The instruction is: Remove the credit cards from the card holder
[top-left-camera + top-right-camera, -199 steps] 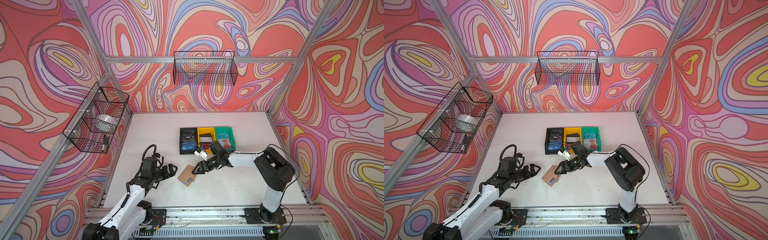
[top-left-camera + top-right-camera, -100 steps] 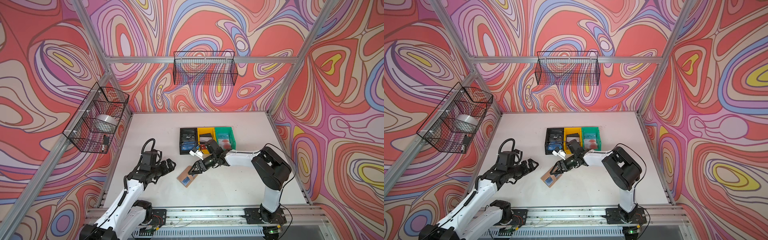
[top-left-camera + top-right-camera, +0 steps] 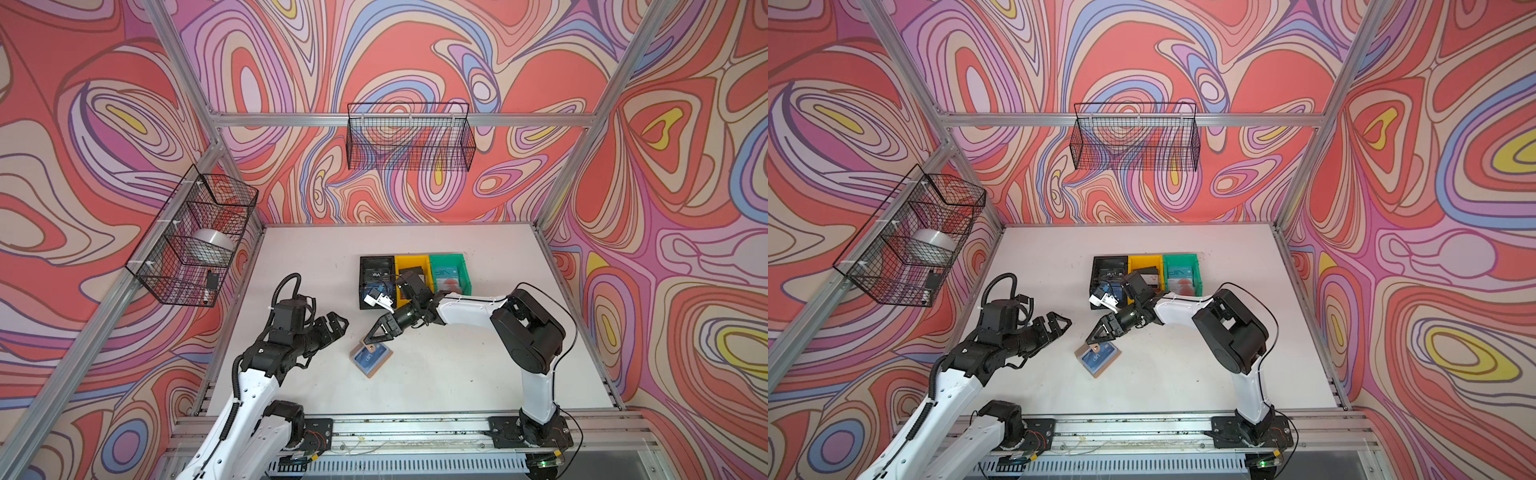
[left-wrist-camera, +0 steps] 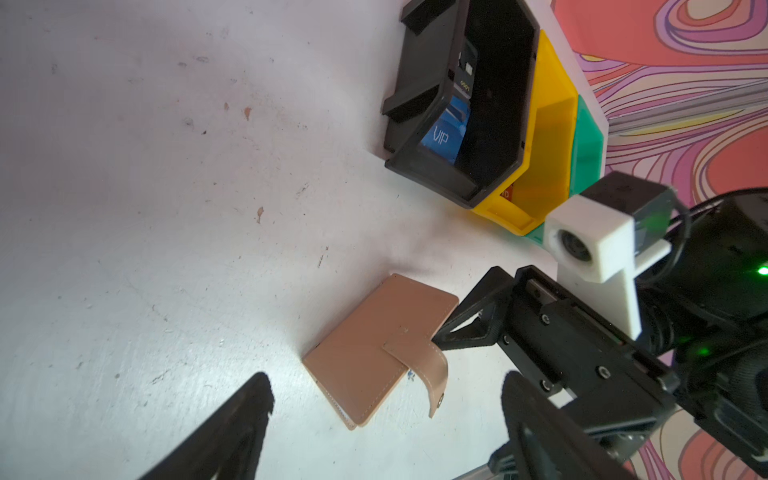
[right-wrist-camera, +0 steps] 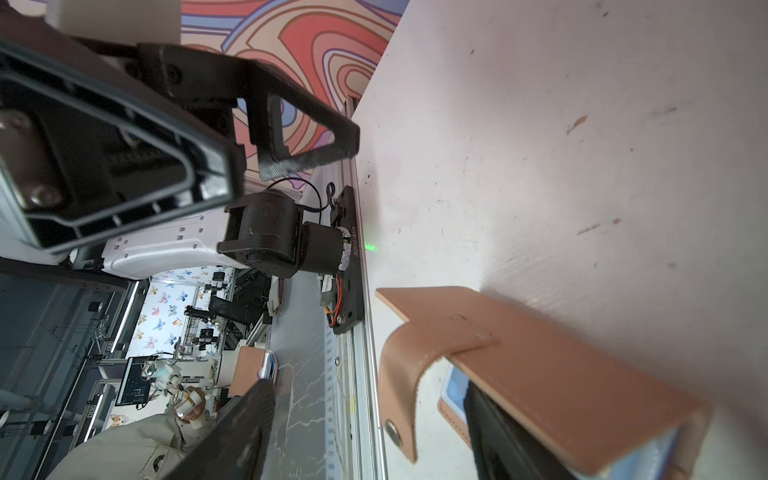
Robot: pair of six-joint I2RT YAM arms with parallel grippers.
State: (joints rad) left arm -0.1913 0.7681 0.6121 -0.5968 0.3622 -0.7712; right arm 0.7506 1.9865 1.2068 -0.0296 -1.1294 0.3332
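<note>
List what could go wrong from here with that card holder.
1. The card holder lies loose on the table; the left gripper hovers open, apart from it, so it may slide or lift whole.
2. Its raised cover seems only propped by the right gripper; it may flop shut over the blue card.

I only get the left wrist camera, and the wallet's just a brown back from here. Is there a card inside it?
Observer: Yes, a top view shows a blue card inside the card holder.
Operator: And round its other side?
Observer: The right wrist view shows one finger of the right gripper under the lifted cover.
Operator: What's in the green bin?
Observer: A top view shows a pale card with a red circle lying in it.
</note>
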